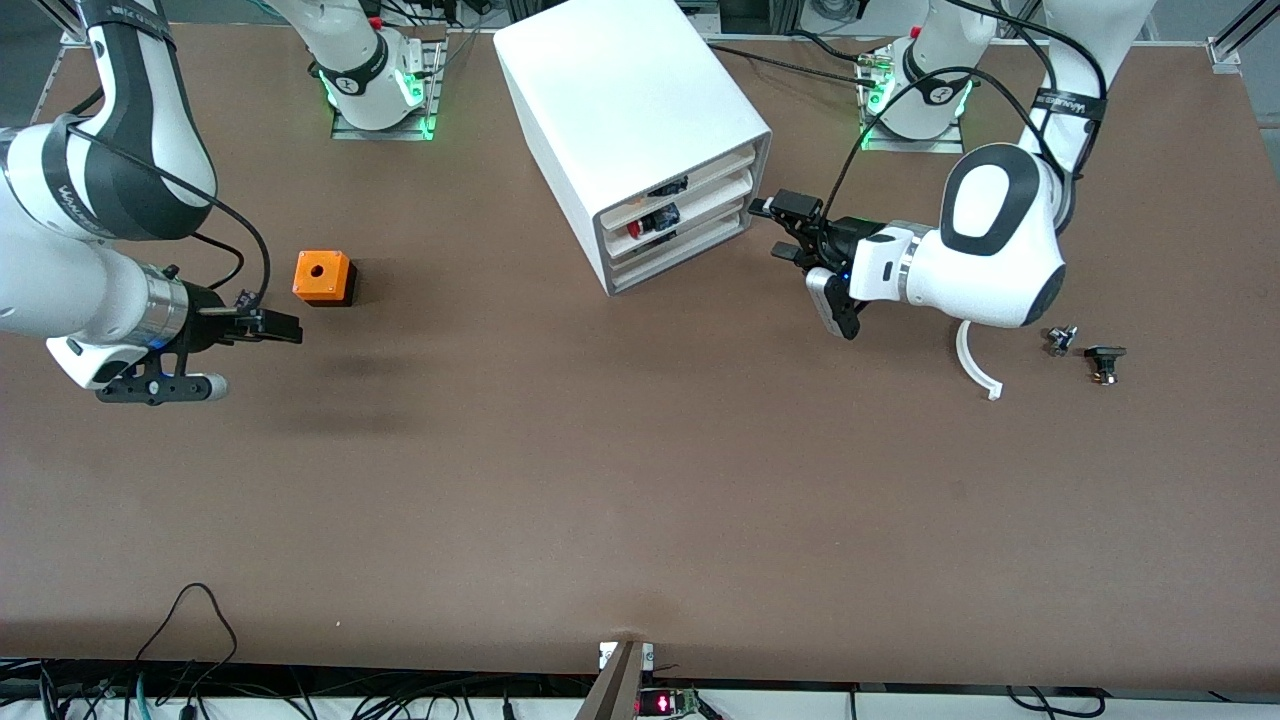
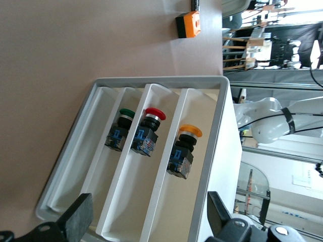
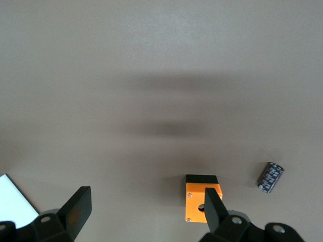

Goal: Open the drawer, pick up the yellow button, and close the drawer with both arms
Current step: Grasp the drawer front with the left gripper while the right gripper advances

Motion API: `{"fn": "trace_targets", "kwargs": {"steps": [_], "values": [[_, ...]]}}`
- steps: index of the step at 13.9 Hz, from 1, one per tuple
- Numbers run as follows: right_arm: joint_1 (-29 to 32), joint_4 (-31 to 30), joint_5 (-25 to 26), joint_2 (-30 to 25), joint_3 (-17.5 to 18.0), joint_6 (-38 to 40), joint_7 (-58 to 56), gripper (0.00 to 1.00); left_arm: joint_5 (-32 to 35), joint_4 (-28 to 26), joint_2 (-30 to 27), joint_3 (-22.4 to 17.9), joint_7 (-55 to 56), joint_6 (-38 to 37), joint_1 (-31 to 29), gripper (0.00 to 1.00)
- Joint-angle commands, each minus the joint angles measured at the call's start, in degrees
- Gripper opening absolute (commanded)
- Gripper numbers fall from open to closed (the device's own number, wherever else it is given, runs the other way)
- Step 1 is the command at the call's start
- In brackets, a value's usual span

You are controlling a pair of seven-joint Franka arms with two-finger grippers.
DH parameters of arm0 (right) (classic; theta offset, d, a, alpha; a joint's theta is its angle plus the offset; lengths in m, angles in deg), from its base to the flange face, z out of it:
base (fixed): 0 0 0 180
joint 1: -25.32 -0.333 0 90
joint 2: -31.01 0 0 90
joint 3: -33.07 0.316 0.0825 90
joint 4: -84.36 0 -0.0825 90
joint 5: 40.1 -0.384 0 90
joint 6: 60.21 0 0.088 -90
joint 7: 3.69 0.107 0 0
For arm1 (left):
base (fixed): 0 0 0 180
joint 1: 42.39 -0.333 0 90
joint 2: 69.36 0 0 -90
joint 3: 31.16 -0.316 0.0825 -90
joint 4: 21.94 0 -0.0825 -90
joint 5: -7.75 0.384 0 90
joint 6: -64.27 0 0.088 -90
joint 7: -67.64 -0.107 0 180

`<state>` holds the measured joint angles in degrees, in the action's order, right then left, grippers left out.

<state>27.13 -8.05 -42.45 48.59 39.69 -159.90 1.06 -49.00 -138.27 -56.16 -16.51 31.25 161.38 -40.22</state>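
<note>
The white cabinet (image 1: 625, 95) stands at the back middle of the table. Its uppermost drawer (image 1: 700, 176) sits pushed in, and in the left wrist view (image 2: 199, 176) it holds the button (image 2: 182, 150), which has a black body and an orange cap. The button shows as a dark speck in the front view (image 1: 668, 187). My left gripper (image 1: 781, 230) is open and empty, level with the drawer fronts and just off them; it also shows in the left wrist view (image 2: 146, 222). My right gripper (image 1: 272, 327) is open and empty, high over the table beside the orange cube (image 1: 322, 277).
The two lower drawers hold a red-capped button (image 2: 147, 133) and a green-capped one (image 2: 120, 130). The orange cube (image 3: 202, 204) and a small black cylinder (image 3: 270, 177) lie under the right wrist. A white curved strip (image 1: 975, 362) and small black parts (image 1: 1104, 362) lie near the left arm.
</note>
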Motion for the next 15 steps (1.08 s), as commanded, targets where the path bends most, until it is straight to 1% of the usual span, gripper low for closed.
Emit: {"fn": "trace_targets", "kwargs": {"steps": [1,3,6,7,8,10,11,12,14,15], "values": [[-1.19,1.97,-0.72,1.31,0.24,-0.24,4.73,0.99,-6.51,-10.38,-6.61,0.11,-8.92,4.03,-0.67,1.0],[-2.33,3.28,-0.81,2.37,0.24,-0.24,6.68,0.99,-10.2,-14.78,-7.66,0.11,-15.7,4.93,-0.67,1.0],[-4.7,5.31,-0.9,3.77,0.24,-0.24,10.71,0.99,-11.0,-16.73,-7.76,0.37,-18.46,6.94,-0.23,0.98],[-5.49,6.88,-0.9,4.56,0.24,-0.24,12.12,0.99,-12.83,-17.0,-7.76,2.98,-18.8,7.56,-0.49,0.96],[-6.2,8.29,-0.9,5.09,0.24,-0.16,13.35,0.99,-13.72,-17.87,-8.02,5.1,-18.89,9.83,-0.93,0.92],[-7.34,9.61,-1.07,5.18,0.32,-0.33,15.63,0.99,-14.61,-19.1,-8.2,8.09,-19.85,12.57,-0.93,0.92],[-7.87,10.23,-0.99,5.27,0.32,-0.33,17.04,0.99,-14.96,-19.54,-8.11,8.98,-20.56,13.27,-0.93,0.93],[-8.13,10.41,-1.07,5.27,0.32,-0.33,18.27,0.99,-14.88,-20.07,-8.11,9.16,-20.57,13.63,-0.76,0.96],[-8.75,10.76,-1.07,5.27,0.32,-0.33,20.12,0.99,-15.14,-20.77,-7.85,9.25,-20.65,13.72,-0.06,0.95],[-8.93,11.54,-1.16,5.27,0.32,-0.24,21.09,0.99,-15.23,-21.04,-7.58,10.29,-20.65,13.89,0.29,0.93]]}}
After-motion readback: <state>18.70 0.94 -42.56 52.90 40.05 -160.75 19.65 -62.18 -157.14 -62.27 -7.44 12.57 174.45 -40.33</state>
